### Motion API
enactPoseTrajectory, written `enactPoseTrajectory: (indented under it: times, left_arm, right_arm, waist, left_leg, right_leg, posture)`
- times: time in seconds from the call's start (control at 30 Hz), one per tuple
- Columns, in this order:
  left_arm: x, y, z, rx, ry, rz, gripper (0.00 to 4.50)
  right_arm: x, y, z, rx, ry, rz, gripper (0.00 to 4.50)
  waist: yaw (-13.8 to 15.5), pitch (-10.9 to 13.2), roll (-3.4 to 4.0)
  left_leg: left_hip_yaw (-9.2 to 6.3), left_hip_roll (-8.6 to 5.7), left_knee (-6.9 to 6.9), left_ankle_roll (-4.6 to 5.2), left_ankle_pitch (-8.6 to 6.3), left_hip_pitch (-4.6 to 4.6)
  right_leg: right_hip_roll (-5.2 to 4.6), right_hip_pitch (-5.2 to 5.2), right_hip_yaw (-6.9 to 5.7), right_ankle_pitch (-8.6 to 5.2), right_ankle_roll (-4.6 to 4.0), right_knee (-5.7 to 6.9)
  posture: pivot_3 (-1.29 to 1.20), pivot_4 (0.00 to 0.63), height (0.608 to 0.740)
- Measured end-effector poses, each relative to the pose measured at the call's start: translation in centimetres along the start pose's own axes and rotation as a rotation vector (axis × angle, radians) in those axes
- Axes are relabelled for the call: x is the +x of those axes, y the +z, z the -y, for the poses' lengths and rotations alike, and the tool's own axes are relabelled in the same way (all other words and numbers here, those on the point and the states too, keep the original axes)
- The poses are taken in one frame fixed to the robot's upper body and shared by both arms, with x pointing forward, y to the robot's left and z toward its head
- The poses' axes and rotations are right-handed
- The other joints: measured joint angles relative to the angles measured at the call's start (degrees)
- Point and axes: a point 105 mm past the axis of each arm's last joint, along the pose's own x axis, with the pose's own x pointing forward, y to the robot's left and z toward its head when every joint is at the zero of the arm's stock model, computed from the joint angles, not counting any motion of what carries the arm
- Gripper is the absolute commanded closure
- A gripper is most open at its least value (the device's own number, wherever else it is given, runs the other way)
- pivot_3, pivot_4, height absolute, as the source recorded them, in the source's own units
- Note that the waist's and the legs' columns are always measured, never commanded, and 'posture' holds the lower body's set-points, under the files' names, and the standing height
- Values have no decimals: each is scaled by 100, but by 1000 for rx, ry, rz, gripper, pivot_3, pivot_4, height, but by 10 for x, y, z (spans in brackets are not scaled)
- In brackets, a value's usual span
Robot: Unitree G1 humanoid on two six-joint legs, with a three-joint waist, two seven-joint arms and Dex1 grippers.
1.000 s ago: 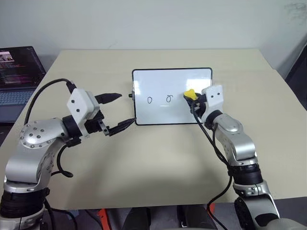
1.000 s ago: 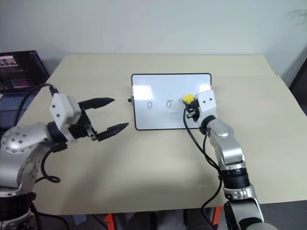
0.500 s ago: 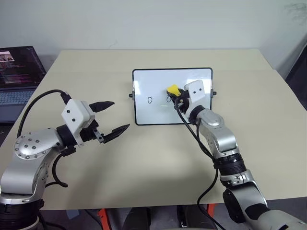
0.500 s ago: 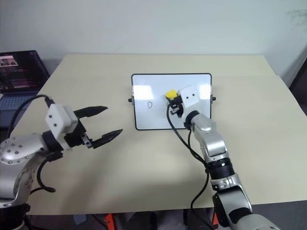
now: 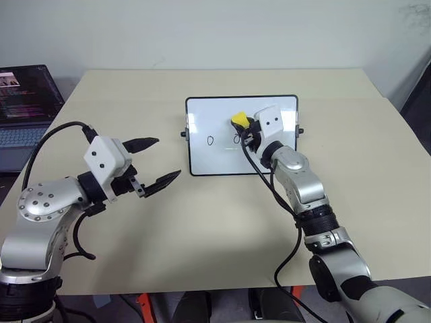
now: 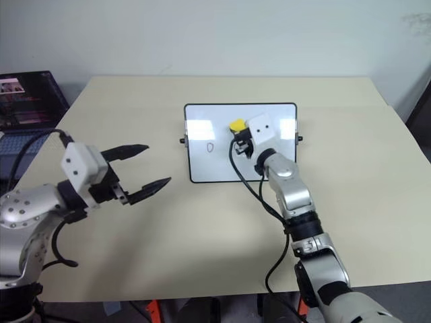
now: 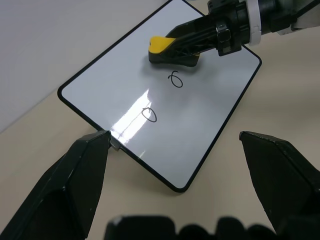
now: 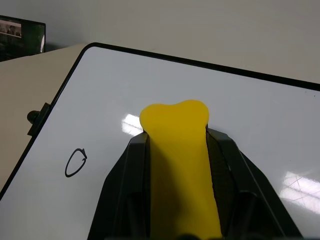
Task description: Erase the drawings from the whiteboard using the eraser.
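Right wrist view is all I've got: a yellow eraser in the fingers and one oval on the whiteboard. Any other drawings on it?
Observer: Yes, two in all: your oval and a second loop right beside the eraser.
Operator: Is the eraser on the board?
Observer: It looks so; its dark underside seems to sit flat on the whiteboard.
Operator: And the other arm?
Observer: The left gripper is open, over the table off the board's left edge.
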Motion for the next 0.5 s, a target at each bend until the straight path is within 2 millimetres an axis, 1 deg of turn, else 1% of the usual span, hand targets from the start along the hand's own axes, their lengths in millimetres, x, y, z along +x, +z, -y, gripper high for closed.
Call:
enactPoseTrajectory:
  times: [0.13,0.5]
  left_arm:
    - [2,1,0,3,-7,4,0]
    - [2,2,0,7,-5,7,0]
  right_arm:
    - [1,4,2,-5,-5,12,3274]
    - [3,3,4,-5,-7,6,3274]
  waist:
    - [-3,0,0]
    - [-8,0,0]
  left_leg:
    - [0,0,0,0,0,0]
    - [1,0,1,-1,1,0]
  right_leg:
    - [0,0,0,0,0,0]
    - [0,0,0,0,0,1]
  posture:
    - [0,150,740]
    - [0,150,740]
